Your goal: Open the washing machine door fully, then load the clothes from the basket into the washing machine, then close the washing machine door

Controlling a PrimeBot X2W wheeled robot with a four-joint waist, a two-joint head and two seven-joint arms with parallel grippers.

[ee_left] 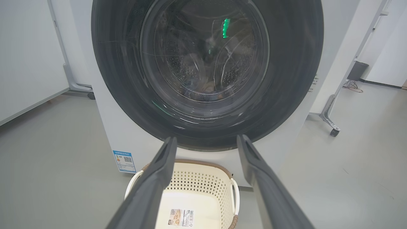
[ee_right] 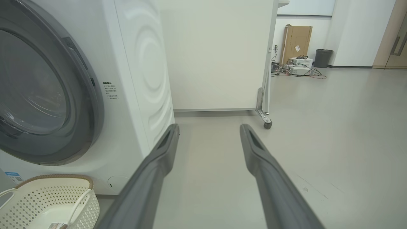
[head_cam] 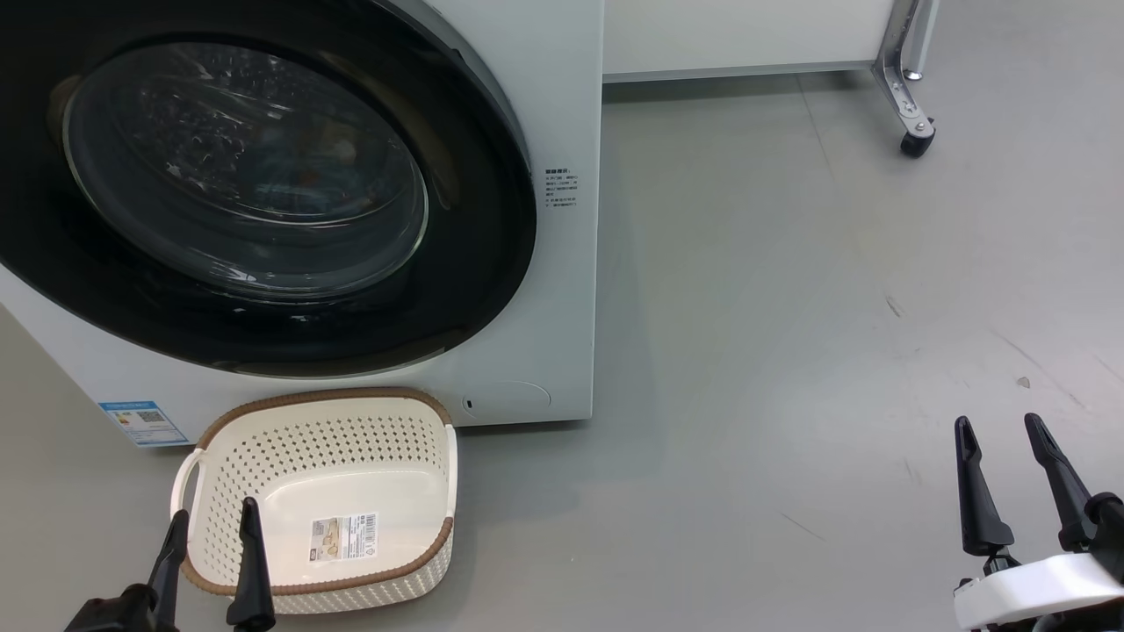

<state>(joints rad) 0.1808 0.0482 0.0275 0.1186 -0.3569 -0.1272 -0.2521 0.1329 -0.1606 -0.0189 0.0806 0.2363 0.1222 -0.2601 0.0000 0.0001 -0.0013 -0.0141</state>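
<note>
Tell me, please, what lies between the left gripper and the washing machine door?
The basket stands there on the floor, below the washing machine door and ahead of the left gripper. The head view and the left wrist view both show it.

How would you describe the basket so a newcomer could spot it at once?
Find the big white washing machine with its round black-rimmed door. On the grey floor just in front of its lower edge sits the basket. It is cream-white perforated plastic with a brown woven-look rim and a label sticker on its bare bottom.
</note>
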